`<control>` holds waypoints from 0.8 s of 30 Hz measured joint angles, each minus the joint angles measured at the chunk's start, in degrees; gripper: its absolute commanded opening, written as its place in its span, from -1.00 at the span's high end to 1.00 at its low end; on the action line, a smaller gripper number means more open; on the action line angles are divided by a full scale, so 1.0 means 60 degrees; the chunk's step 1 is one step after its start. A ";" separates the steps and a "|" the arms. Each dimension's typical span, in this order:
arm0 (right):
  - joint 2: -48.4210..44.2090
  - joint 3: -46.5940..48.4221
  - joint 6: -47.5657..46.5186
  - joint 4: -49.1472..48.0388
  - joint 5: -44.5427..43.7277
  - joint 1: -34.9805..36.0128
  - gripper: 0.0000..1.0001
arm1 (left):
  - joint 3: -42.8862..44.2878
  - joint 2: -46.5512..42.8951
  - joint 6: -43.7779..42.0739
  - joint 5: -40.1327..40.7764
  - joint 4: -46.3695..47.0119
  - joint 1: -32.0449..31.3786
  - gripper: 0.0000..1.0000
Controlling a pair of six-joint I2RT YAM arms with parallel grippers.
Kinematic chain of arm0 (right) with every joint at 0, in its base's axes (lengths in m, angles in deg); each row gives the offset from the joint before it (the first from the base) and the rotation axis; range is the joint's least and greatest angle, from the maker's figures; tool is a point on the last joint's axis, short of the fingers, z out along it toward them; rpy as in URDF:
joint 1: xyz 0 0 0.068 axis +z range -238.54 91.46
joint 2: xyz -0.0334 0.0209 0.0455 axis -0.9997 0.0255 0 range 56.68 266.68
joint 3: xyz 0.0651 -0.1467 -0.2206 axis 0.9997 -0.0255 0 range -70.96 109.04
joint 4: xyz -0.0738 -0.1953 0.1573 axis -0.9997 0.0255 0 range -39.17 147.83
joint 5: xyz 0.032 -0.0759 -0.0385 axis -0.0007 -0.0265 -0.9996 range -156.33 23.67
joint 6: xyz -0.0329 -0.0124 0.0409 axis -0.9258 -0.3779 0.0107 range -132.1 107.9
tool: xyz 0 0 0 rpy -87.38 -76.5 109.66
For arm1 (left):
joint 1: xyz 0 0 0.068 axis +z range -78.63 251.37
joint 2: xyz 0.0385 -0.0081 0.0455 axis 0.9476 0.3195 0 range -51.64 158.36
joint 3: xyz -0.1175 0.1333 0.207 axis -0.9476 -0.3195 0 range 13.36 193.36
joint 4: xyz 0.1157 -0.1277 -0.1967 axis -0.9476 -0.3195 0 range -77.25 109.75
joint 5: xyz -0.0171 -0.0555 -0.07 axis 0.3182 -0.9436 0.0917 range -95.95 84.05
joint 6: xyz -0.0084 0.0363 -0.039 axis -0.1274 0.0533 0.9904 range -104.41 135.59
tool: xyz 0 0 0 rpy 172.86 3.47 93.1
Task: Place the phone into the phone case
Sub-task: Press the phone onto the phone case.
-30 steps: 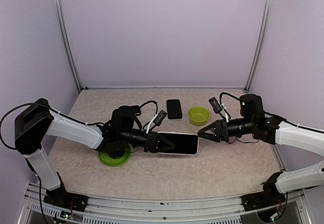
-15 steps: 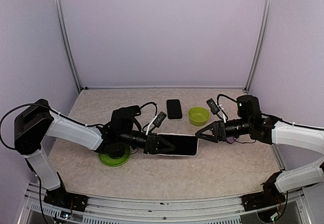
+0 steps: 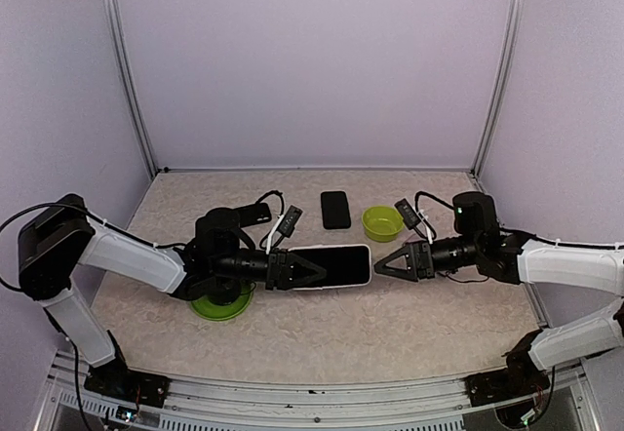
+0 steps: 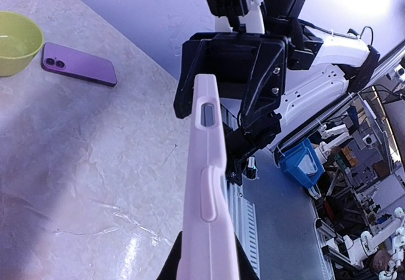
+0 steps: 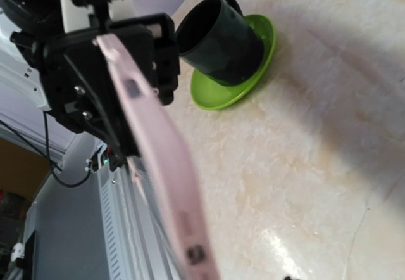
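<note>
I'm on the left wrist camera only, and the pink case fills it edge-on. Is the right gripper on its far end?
Observer: From the top, the right gripper is open, with its tips at the right end of the phone case. I cannot confirm contact.
Operator: What's below my left arm?
Observer: A dark cup standing on a green saucer, close under the left gripper, which clamps the case's left end.
</note>
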 measured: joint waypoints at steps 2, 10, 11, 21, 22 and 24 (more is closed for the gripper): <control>0.0149 -0.0022 0.0102 -0.0178 0.0047 0.0058 -0.07 | -0.0044 -0.0069 0.0029 0.0033 0.0157 0.0000 1.00; 0.0696 -0.0022 0.0397 -0.0685 0.0219 0.0393 -0.02 | -0.0160 -0.0189 0.0138 0.0164 0.0397 0.0033 1.00; 0.0725 -0.0022 0.0430 -0.0761 0.0251 0.0426 -0.01 | -0.0160 -0.0189 0.0142 0.0168 0.0401 0.0036 1.00; 0.1206 -0.0015 0.0659 -0.1198 0.0495 0.0739 0.23 | -0.0160 -0.0189 0.0164 0.0175 0.0423 0.0051 1.00; 0.1246 -0.0015 0.0699 -0.1217 0.0514 0.0761 0.25 | -0.0160 -0.0189 0.0164 0.0175 0.0423 0.0051 1.00; 0.1290 -0.0011 0.0750 -0.1249 0.0532 0.0783 0.27 | -0.0164 -0.0189 0.0164 0.0171 0.0423 0.0051 1.00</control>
